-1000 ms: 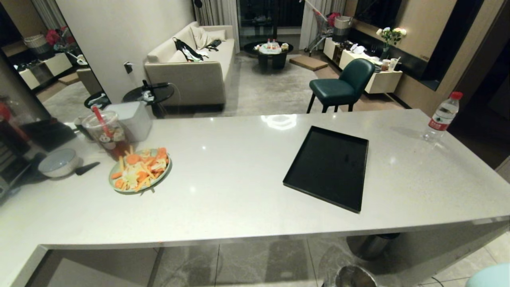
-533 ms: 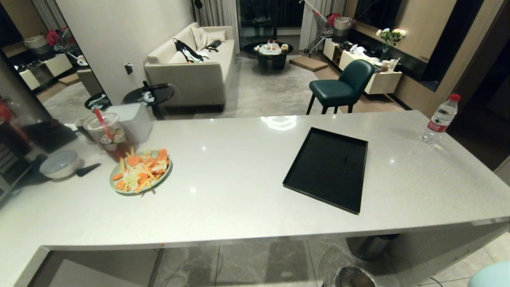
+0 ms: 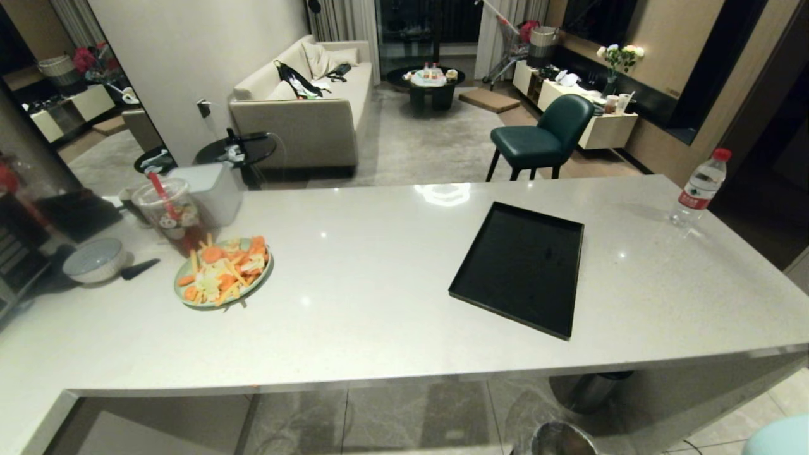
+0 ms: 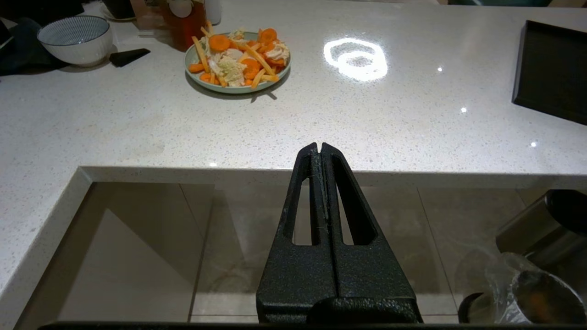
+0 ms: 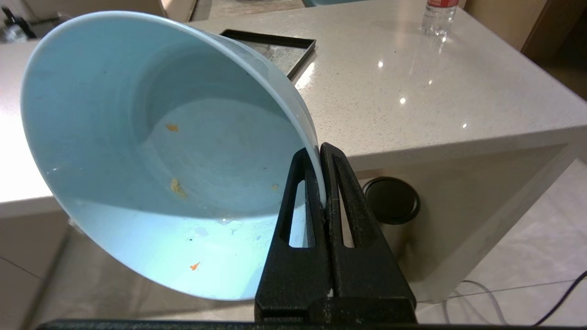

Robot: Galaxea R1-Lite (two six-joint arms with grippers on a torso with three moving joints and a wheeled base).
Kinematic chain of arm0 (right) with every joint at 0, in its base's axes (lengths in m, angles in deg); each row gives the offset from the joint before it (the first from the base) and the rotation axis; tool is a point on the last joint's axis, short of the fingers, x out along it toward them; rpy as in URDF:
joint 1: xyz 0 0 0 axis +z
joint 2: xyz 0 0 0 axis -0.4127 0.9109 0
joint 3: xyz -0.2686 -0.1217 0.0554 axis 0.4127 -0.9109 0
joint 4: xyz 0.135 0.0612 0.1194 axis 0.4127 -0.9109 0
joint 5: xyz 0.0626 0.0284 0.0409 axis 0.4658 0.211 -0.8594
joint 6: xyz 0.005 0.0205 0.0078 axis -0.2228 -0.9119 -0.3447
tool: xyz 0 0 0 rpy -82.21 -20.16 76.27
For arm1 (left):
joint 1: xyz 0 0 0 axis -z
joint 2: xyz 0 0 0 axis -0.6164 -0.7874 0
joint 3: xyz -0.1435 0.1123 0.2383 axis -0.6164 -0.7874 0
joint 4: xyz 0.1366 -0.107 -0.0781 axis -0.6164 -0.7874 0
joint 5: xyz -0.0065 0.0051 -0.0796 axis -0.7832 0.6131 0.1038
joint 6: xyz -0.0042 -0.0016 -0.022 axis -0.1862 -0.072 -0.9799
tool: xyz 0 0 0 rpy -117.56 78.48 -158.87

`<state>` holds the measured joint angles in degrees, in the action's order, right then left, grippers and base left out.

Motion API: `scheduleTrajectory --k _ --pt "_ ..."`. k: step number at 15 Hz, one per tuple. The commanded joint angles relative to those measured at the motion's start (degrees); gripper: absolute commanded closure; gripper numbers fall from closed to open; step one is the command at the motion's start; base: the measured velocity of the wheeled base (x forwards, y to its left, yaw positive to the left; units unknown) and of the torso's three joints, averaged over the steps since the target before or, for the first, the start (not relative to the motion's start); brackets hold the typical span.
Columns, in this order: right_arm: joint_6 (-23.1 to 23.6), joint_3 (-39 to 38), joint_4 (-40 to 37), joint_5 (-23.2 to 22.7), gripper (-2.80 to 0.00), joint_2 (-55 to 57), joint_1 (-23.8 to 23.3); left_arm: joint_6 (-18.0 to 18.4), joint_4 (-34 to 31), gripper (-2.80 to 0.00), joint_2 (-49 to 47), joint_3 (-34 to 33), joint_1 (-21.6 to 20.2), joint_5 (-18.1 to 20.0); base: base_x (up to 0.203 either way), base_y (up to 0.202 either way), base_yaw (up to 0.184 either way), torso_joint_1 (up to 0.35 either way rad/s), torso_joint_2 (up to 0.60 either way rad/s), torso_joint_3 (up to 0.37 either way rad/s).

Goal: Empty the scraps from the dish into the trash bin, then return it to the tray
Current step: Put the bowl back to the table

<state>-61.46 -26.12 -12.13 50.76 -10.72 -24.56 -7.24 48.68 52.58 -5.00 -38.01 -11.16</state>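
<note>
My right gripper [image 5: 319, 151] is shut on the rim of the dish [image 5: 160, 151], a light-blue bowl held tilted on its side in front of the counter. Only a few tiny orange and yellow specks of scraps [image 5: 176, 185] cling inside it. A corner of the dish [image 3: 780, 439] shows at the head view's lower right. The trash bin [image 3: 562, 439], shiny steel with a clear liner, stands on the floor below the counter edge, and the same trash bin [image 4: 527, 293] shows in the left wrist view. The black tray [image 3: 518, 265] lies bare on the counter. My left gripper [image 4: 321, 147] is shut on nothing, before the counter edge.
A pale-green plate of carrot slices [image 3: 222, 270], a grey-white bowl [image 3: 93, 259] and a drink cup [image 3: 169, 212] sit at the counter's left. A water bottle [image 3: 700, 186] stands at the far right. A black-topped steel bin [image 5: 392, 199] stands under the counter.
The head view has hardly shifted. The things on the counter have stayed where they were.
</note>
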Motion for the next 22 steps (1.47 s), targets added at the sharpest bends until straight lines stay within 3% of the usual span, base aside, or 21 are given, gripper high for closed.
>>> scheduleTrajectory --k 1,4,10,14,18,22 --pt "2.88 0.0 0.01 -0.41 0.0 0.07 0.01 -0.04 0.03 0.0 -0.06 0.0 -0.04 -0.03 0.0 0.0 0.0 0.0 0.0 0.0" --pt "9.19 0.0 0.12 -2.86 0.0 0.07 0.01 -0.04 0.03 0.0 -0.06 0.0 -0.05 -0.03 0.0 0.0 0.0 0.0 0.0 0.0" --pt "8.51 1.11 -1.11 -3.66 0.0 6.01 0.11 -0.04 0.03 0.0 0.0 0.0 -0.04 -0.03 0.0 0.0 0.0 0.0 0.0 0.0" --pt "3.03 12.46 -8.23 -7.45 0.0 21.03 0.16 -0.04 0.03 0.0 -0.06 0.0 -0.04 -0.03 0.0 0.0 0.0 0.0 0.0 0.0" --pt "-9.34 23.34 -10.72 -10.34 0.0 46.29 0.19 -0.04 0.03 0.0 -0.06 0.0 -0.05 -0.03 0.0 0.0 0.0 0.0 0.0 0.0" --pt "-27.76 41.66 -11.71 -9.16 0.0 72.41 0.12 -0.04 0.03 0.0 -0.06 0.0 -0.05 -0.03 0.0 0.0 0.0 0.0 0.0 0.0"
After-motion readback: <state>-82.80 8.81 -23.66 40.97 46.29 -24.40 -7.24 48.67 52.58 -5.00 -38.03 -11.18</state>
